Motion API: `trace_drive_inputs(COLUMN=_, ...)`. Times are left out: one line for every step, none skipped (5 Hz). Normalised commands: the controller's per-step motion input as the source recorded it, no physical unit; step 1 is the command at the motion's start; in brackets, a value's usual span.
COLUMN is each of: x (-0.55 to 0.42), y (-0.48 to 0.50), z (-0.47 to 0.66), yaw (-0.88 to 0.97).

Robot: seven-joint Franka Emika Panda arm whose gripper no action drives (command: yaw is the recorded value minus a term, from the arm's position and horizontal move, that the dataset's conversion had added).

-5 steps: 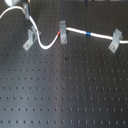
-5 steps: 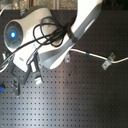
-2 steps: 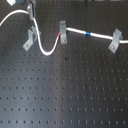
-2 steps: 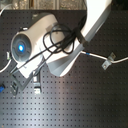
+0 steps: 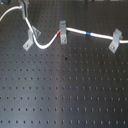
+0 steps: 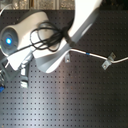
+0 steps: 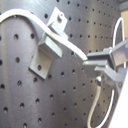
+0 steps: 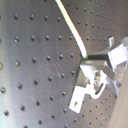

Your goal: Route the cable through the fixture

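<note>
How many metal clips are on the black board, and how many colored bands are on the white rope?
Metal clips: 3, seen in the first exterior view, left, middle, right
Red bands on the cable: 1
Blue bands: 1
Total: 5

Arm [image 6: 75,30] enters from the top of the second exterior view and slants down toward the second exterior view's left. White wrist housing [image 6: 22,37] with a lit blue ring sits at the low end, black hose looped over it. Gripper [image 7: 102,62] in the first wrist view: fingers close together, pinching the cable [image 7: 75,50] at the tips. Same in the second wrist view, gripper [image 8: 95,60] closed on it. In the first exterior view the gripper fingers show at the top left.
</note>
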Motion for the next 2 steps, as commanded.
trace_drive_inputs(x=-0.026, y=-0.019, z=0.0, yaw=0.0)
trace_drive_inputs(x=-0.193, y=-0.128, z=0.42, yaw=0.0)
